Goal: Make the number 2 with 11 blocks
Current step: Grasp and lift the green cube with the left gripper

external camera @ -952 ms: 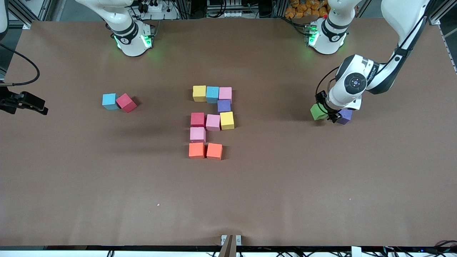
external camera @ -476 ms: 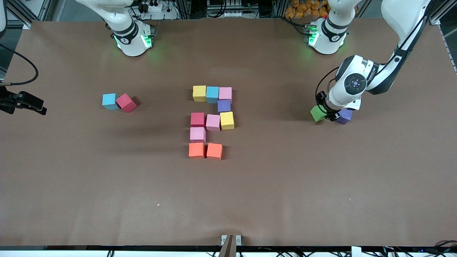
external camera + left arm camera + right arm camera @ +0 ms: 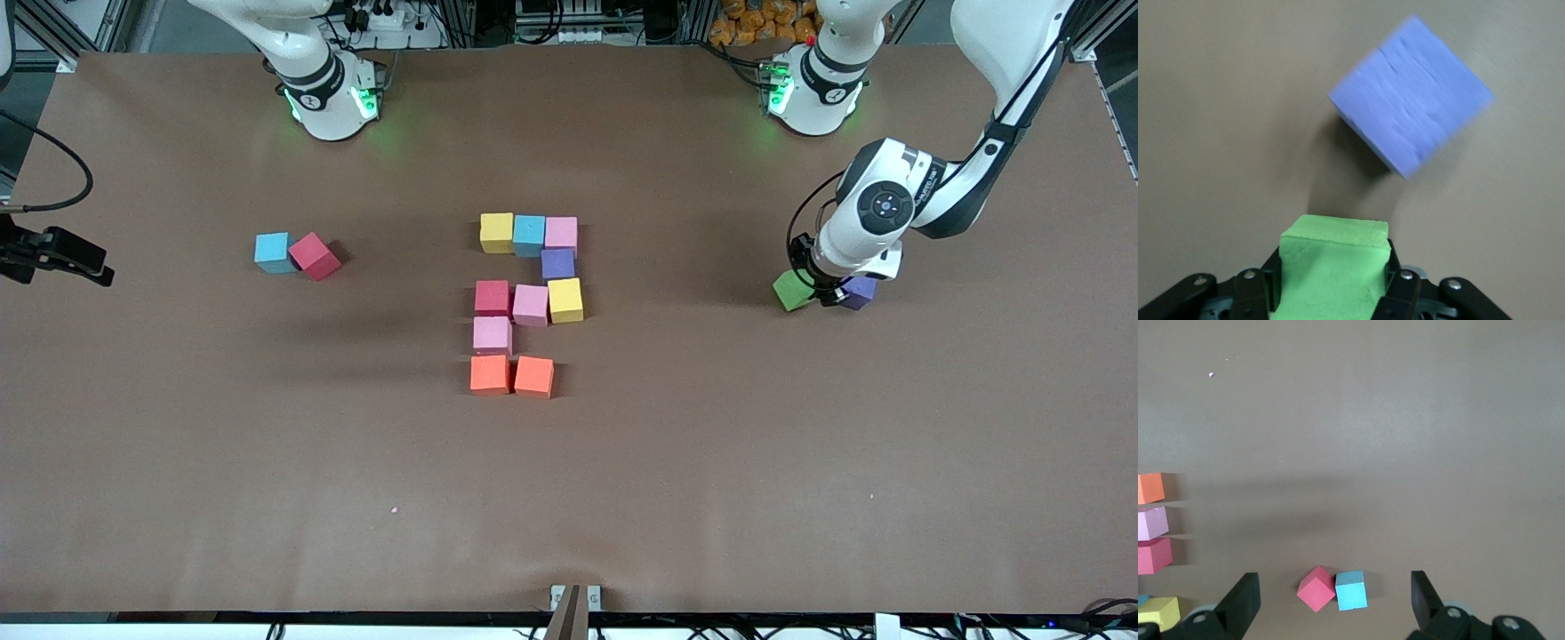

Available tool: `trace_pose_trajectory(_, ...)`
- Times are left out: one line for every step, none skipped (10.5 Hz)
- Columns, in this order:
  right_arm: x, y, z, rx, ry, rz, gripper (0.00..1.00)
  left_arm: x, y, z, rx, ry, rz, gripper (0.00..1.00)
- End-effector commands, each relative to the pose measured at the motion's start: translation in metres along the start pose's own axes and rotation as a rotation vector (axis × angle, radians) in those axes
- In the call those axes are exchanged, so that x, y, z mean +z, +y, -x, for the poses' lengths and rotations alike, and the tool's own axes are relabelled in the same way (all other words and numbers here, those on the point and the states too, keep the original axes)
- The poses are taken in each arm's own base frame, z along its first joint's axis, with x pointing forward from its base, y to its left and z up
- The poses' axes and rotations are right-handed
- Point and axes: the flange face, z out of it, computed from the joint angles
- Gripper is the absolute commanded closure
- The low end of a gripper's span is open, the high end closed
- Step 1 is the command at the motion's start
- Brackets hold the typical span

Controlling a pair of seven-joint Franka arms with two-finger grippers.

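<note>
The brown table [image 3: 267,462] is carrying the number 2 [image 3: 528,302] at its middle, one cube short in its nearest row. The left gripper [image 3: 811,292] is pinching the green block [image 3: 1331,267] beside a purple block [image 3: 1411,113]; lifting straight up should avoid nudging it. The right gripper [image 3: 1331,603] is waiting, spread wide and empty. No legible writing is showing.

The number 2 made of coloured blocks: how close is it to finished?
Ten blocks already sit in the number 2: top row, purple link, middle row, pink link, and two orange cubes in the bottom row. The left end effector is shut on the green block beside a purple block. Left: picking up one cube beside the purple block. The right end effector waits open.
</note>
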Motion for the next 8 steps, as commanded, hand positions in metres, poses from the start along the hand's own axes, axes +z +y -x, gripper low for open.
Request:
trace_pose_trajectory(-0.003, 0.002, -0.003, 0.017, 0.005, -0.006, 0.00, -0.012, -0.016, 0.055, 0.181, -0.013, 0.071, 0.91)
trace_pose_trajectory(-0.003, 0.003, -0.002, 0.018, 0.005, -0.005, 0.00, -0.019, -0.016, 0.076, 0.254, -0.027, 0.101, 0.91)
trace_pose_trajectory(-0.001, -0.001, -0.002, 0.011, 0.000, -0.005, 0.00, -0.026, -0.012, 0.094, 0.303, -0.023, 0.103, 0.91)
trace_pose_trajectory(0.000, -0.007, -0.003, 0.000, -0.004, -0.006, 0.00, -0.031, -0.004, 0.115, 0.354, -0.012, 0.088, 0.91)
trace_pose_trajectory(-0.001, -0.008, -0.003, 0.000, -0.001, -0.006, 0.00, -0.041, 0.007, 0.139, 0.364, -0.013, 0.078, 0.91)
trace_pose_trajectory(0.000, -0.002, -0.003, 0.009, -0.001, -0.007, 0.00, -0.049, 0.017, 0.165, 0.368, -0.018, 0.066, 0.91)
trace_pose_trajectory(-0.001, 0.002, -0.003, 0.017, 0.002, -0.007, 0.00, -0.057, 0.021, 0.191, 0.382, -0.025, 0.057, 0.91)
trace_pose_trajectory(-0.002, 0.002, -0.003, 0.017, 0.003, -0.007, 0.00, -0.065, 0.020, 0.215, 0.393, -0.039, 0.057, 0.91)
